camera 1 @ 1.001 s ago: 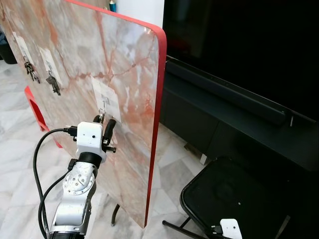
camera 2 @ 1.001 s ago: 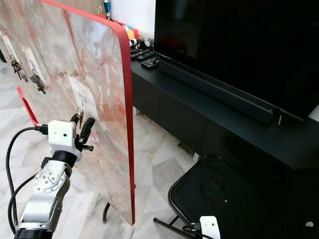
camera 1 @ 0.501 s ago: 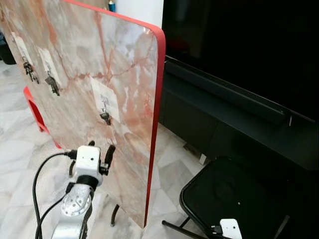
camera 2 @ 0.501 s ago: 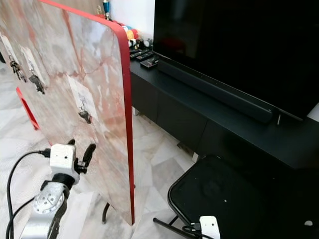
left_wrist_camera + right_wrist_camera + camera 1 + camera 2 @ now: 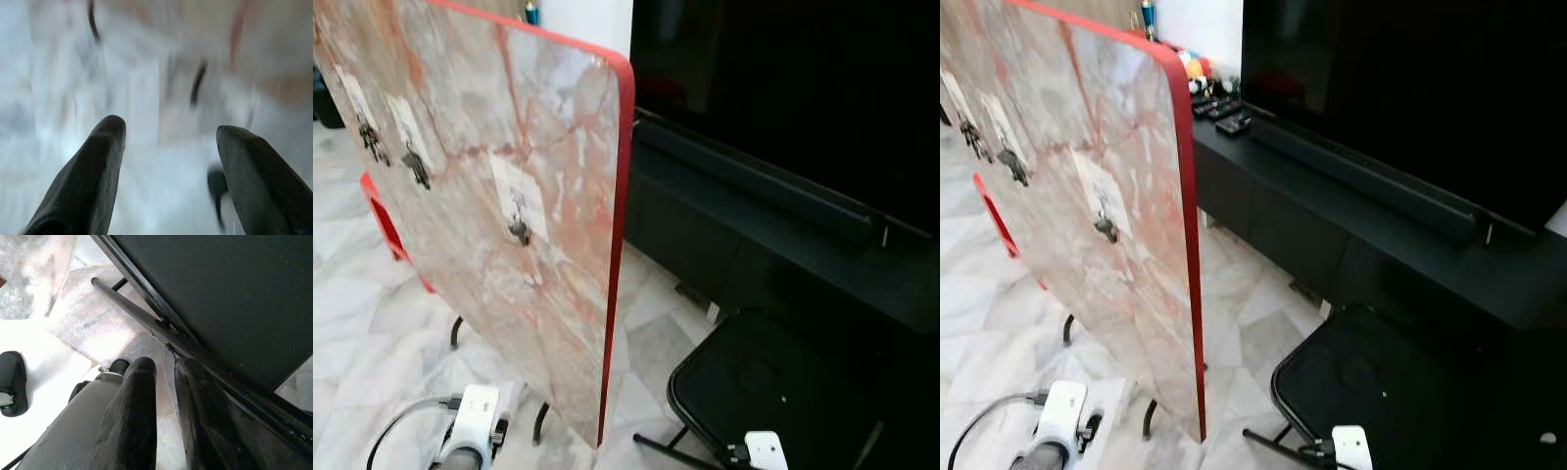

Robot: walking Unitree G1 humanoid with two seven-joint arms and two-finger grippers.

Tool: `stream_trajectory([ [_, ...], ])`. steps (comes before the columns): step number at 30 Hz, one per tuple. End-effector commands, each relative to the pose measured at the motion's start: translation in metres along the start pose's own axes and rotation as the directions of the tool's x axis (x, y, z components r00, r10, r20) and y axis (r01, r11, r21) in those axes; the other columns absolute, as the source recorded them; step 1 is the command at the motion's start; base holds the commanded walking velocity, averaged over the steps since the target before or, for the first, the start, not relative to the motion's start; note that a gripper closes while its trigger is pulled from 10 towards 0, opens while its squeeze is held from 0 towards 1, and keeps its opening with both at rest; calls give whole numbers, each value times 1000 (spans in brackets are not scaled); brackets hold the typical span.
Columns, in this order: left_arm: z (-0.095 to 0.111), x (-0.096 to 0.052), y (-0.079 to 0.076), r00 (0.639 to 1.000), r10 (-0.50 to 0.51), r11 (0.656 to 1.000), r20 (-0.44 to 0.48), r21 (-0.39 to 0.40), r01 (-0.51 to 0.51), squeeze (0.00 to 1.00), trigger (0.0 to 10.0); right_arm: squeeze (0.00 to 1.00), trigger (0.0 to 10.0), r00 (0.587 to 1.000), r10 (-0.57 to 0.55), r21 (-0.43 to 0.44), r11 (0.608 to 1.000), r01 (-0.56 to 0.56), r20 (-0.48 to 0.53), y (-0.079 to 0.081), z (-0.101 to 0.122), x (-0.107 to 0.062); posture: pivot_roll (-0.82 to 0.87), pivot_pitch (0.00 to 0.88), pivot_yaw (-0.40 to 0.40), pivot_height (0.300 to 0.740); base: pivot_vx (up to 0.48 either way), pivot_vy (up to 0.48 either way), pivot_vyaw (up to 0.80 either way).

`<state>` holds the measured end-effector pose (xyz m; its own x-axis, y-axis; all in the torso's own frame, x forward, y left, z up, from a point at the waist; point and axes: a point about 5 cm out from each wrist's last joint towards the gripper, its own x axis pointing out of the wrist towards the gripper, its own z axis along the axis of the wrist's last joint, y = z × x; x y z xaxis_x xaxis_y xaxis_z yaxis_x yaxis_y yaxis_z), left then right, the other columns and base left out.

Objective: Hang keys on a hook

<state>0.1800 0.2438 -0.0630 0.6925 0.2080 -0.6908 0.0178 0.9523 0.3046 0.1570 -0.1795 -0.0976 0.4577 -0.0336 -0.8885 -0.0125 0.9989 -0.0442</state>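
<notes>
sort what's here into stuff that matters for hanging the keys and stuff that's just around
For the job:
keys hanging on the nearest hook
marble board with red edge
left gripper, fingers apart, empty, low near the floor

Just around:
two other key sets further along the board
black chair
TV
soundbar
remotes

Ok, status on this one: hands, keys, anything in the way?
Left hand open, empty, low near the floor. Right hand shut, idle beside the black chair. Keys hanging on the nearest hook of the marble board. Nothing blocking.
</notes>
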Motion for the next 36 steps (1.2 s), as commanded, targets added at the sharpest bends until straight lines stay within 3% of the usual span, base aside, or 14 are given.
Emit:
stream_trajectory([
  [1, -13, -2, -3, 998, -4, 1000, -59, 27, 5, 0, 10000, 0, 10000, 1000, -5, -4, 1000, 5, -4, -1, -2, 0, 35, 0, -52, 740, 0, 0, 0],
  [2, -26, -6, -3, 994, 4, 1000, -112, 31, -1, 0, 10000, 0, 10000, 1000, -4, -8, 1000, 4, -4, 0, -2, 0, 31, 0, -49, 740, 0, 311, 0],
  [6, -46, -12, -1, 983, 39, 999, -180, 20, -36, 0, 10000, 0, 10000, 1000, -5, -13, 1000, 5, -6, 0, -3, 0, 35, 0, -53, 740, 0, 480, 0],
  [36, -46, -10, -15, 980, -7, 1000, -198, -1, 7, 0, 10000, 0, 10000, 999, -19, -18, 1000, 18, -36, -2, -5, 0, 31, 0, -56, 740, 0, 480, -53],
])
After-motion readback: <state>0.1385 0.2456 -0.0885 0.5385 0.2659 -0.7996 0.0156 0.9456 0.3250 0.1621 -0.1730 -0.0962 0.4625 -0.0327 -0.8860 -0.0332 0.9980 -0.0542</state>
